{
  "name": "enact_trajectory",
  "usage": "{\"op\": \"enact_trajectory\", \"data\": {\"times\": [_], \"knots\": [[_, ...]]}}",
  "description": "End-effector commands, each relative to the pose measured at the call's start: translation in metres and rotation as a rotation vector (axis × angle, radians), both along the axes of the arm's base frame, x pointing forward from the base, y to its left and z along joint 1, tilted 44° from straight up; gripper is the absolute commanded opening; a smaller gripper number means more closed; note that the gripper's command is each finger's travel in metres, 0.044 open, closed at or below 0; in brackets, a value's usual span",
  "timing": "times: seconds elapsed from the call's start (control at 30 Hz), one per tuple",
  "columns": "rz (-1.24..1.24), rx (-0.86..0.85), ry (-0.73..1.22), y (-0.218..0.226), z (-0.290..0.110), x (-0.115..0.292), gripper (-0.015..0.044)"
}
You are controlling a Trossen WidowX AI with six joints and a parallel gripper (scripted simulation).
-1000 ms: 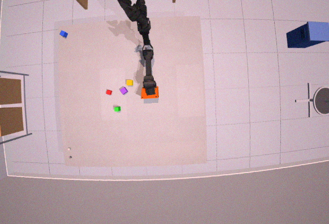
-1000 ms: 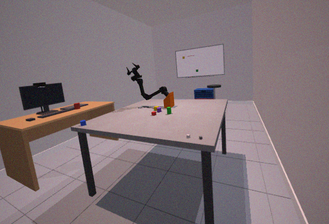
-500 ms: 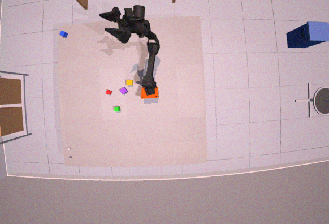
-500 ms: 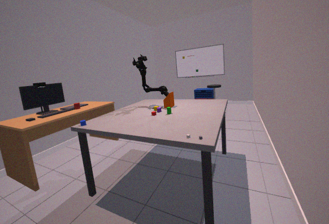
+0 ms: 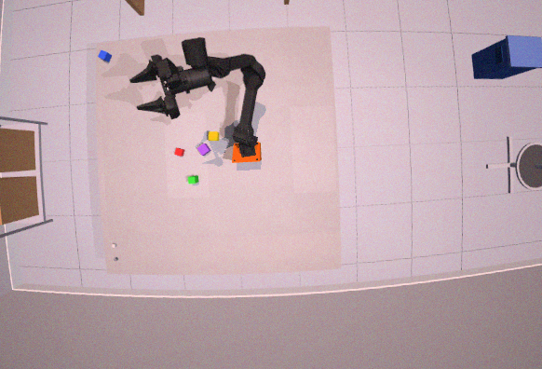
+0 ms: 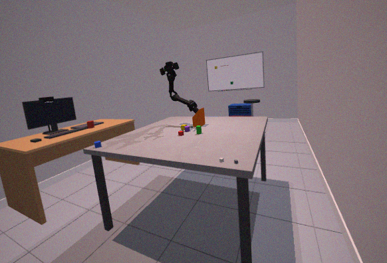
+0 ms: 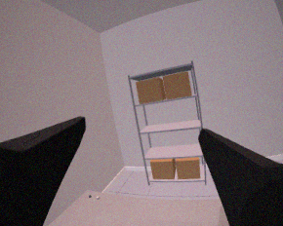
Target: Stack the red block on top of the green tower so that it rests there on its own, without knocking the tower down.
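Note:
The small red block (image 5: 179, 152) (image 6: 180, 133) lies on the table (image 5: 279, 224) (image 6: 213, 143), a little way in front of the arm's orange base (image 5: 247, 153) (image 6: 199, 117). The green tower (image 5: 193, 179) (image 6: 199, 129) stands upright to one side of it, apart from it. My gripper (image 5: 136, 94) (image 6: 169, 68) (image 7: 144, 129) is open and empty, raised high above the table and well away from both blocks. In the wrist view it faces outward over the table's edge, and neither block shows there.
A yellow block (image 5: 213, 135) (image 6: 183, 127) and a purple block (image 5: 203, 149) (image 6: 187, 128) lie close to the red block. A blue block (image 5: 104, 56) (image 6: 97, 144) sits at a table corner. A shelf rack (image 7: 165, 131) stands beyond the table, and a desk (image 6: 66, 139) stands beside it.

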State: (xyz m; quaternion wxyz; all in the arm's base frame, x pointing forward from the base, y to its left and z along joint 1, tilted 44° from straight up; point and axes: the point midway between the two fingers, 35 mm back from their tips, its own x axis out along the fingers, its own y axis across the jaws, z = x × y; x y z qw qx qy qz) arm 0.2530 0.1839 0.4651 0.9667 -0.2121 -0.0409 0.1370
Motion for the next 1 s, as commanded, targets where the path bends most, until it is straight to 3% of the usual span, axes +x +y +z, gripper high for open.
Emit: {"op": "enact_trajectory", "data": {"times": [0.0, 0.17, 0.53, 0.97], "knots": [[-0.096, -0.044, 0.088, -0.004, -0.031, 0.031, 0.0440], [-0.159, -0.068, 0.161, -0.007, -0.056, 0.052, 0.0440], [-0.446, -0.101, 0.477, -0.051, -0.164, 0.125, 0.0440], [-0.822, -0.095, 0.785, -0.124, -0.288, 0.156, 0.0440]]}}
